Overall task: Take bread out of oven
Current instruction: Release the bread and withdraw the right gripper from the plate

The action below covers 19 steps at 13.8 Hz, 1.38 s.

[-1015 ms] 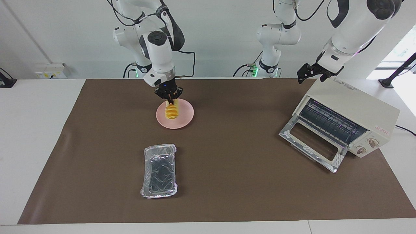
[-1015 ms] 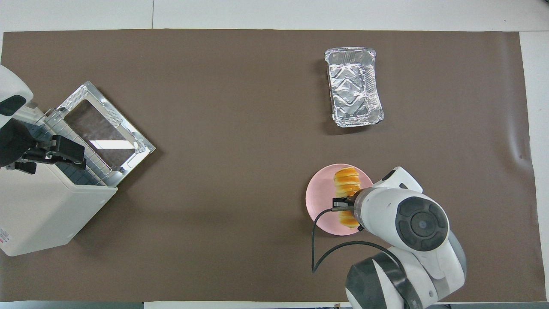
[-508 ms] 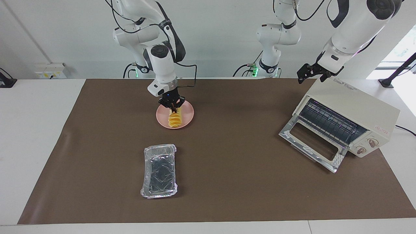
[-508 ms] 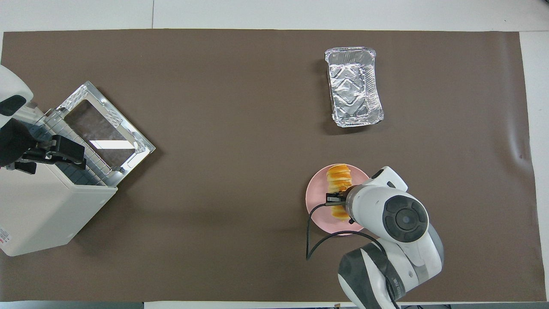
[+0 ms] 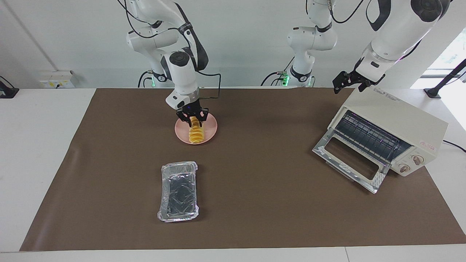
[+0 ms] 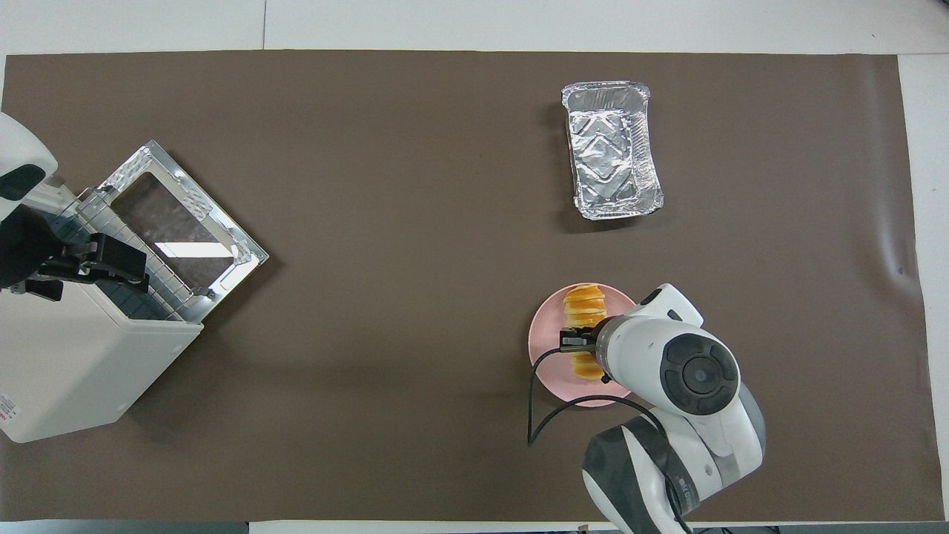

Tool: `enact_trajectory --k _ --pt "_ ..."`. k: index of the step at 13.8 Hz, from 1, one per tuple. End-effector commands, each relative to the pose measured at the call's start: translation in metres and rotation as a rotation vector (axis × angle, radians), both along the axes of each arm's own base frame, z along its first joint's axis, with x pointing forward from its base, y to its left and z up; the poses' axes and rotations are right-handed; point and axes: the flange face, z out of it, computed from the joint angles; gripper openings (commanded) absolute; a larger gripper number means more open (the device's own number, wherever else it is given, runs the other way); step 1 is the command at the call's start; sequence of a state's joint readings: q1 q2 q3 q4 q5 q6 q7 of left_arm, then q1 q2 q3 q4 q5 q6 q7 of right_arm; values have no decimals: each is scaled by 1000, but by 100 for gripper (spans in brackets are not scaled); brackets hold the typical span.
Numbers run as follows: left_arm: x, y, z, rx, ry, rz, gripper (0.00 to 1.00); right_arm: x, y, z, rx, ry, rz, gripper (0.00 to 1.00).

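We see two Franka arms at a table w/ a brown mat (image 5: 255, 203), read across the facing view from its first edge.

The right arm comes down from its base, wrist bent steeply so the right gripper (image 5: 193, 117) points down at the pink plate (image 5: 209, 128). Its jaws have spread apart on either side of the bread's (image 5: 196, 131) robot-ward end; whether the fingers touch the loaf, we cannot tell. The bread lies on the plate, lengthwise toward/away from the robots, out of the oven. In the overhead view the right gripper's (image 6: 586, 343) wrist covers the loaf's middle; the bread (image 6: 583, 298) shows at both ends, and the pink plate (image 6: 541, 348) rim shows around it.

Farther from the robots than the plate, well apart from it, sits a foil tray (image 5: 178, 191), also seen as the foil tray (image 6: 611, 148) overhead. Bare mat lies between tray and plate, and a wide bare stretch of mat runs from the plate toward the left arm's end.

At that end stands the oven (image 5: 393, 123), angled, its door (image 5: 349, 163) dropped flat onto the mat, wire rack (image 5: 367, 136) showing inside. The oven (image 6: 67, 356) sits close to the mat's edge.

The left arm waits, elbow high, w/ the left gripper (image 5: 350, 82) over the oven's top, robot-ward edge. Its jaws' state: open. Overhead, the left gripper (image 6: 96, 259) hangs above the rack opening.
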<state>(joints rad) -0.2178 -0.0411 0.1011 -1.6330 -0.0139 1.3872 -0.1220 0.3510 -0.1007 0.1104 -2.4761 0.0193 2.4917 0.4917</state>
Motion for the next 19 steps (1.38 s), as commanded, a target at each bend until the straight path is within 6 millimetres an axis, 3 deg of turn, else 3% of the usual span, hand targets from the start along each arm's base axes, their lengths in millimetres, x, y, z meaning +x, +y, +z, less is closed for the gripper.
enact_trajectory --k 1,4,6,10,13,19 --pt "-3 3 4 -9 -17 3 100 32 0 56 7 18 -32 100" --pt "-3 3 3 -8 -15 3 100 85 -54 139 0 13 -38 100" --pt "-3 3 3 -8 -15 3 100 111 -107 176 -12 -18 43 100" --pt "-3 3 4 -9 -17 3 100 112 -157 244 -54 78 161 100" --pt "-3 3 3 -8 -15 3 100 104 -163 270 -71 116 156 100" --pt "-3 3 3 -8 -15 3 100 101 -173 281 -82 147 143 100"
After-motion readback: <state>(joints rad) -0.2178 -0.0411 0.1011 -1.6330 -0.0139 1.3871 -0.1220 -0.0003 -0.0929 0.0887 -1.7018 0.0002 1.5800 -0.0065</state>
